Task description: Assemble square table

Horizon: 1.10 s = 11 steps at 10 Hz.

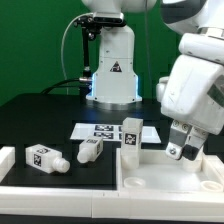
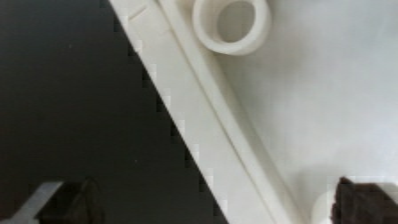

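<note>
Lying on the black table, the leftmost leg and the second leg sit at nine o'clock of the tabletop. The upright leg stands at its eleven o'clock corner. At two o'clock above it, the gripper hangs with fingers spread apart, gripping nothing.

1. A plain green backdrop fills the space behind the table.
2. The table has a matt black top, dull under soft, even light.
3. A white rail runs along its near edge.
4. The marker board lies flat on the black top, near the middle.
</note>
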### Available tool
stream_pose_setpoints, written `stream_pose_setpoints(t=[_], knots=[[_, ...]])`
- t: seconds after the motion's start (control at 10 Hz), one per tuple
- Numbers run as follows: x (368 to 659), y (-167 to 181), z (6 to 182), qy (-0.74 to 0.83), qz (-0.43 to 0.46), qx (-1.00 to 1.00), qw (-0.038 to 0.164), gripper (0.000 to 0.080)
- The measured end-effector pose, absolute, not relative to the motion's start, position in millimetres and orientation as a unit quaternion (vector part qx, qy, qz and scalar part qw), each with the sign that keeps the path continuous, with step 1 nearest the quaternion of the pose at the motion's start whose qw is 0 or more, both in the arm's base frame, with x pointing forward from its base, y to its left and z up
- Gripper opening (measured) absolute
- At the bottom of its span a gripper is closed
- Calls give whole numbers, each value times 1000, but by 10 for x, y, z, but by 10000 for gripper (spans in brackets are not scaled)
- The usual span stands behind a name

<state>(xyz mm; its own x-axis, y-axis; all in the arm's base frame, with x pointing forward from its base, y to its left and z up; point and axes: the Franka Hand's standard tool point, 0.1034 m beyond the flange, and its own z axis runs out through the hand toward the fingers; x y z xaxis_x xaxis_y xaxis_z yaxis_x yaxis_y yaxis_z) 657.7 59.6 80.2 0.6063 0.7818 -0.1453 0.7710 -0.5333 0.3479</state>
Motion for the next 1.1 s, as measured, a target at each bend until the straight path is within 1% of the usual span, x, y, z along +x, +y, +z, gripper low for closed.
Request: stream_pose_setpoints(t=[0.1,0.2,0.3,0.4,0.5,0.8,1.0,1.1], knots=[[6577,567,813,427,16,884,189,649],[6562,445,920,391,18,904,175,649],[6494,301,1102,353,23,921,164,649],[6418,186,1240,324,21,933,157,649],[6401,79,1375,273,32,949,154,649],[6392,93,1341,203,49,967,149,649],[6391,86,1339,194,50,969,148,649],[6356,3,1377,181,35,974,133,649]])
